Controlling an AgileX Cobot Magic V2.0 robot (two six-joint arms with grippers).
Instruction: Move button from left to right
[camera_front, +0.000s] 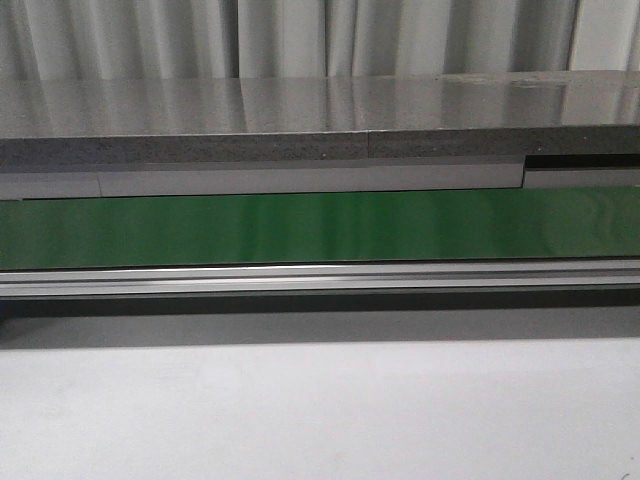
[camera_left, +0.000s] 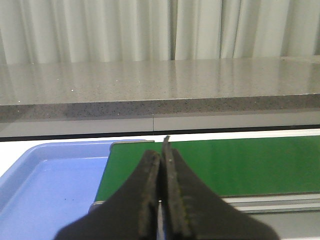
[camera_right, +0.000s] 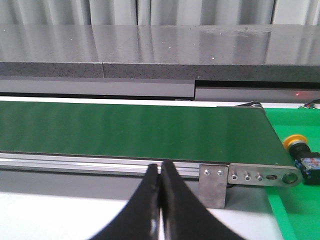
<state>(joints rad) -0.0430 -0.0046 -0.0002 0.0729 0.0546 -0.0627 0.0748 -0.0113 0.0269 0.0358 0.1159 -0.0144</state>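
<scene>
The button (camera_right: 300, 151), with a yellow-orange cap and a black body with blue and red marks, lies on a green surface just past the right end of the green conveyor belt (camera_right: 135, 132), in the right wrist view only. My right gripper (camera_right: 160, 167) is shut and empty, low in front of the belt's rail, well to the left of the button. My left gripper (camera_left: 161, 150) is shut and empty, near the belt's left end (camera_left: 210, 165). No gripper shows in the front view, where the belt (camera_front: 320, 225) carries nothing.
A blue tray (camera_left: 45, 185) sits beside the belt's left end. An aluminium rail (camera_front: 320, 278) runs along the belt's front, with a metal bracket (camera_right: 214, 185) at its right end. A grey stone counter (camera_front: 320, 125) and curtains stand behind. The white tabletop (camera_front: 320, 410) lies in front.
</scene>
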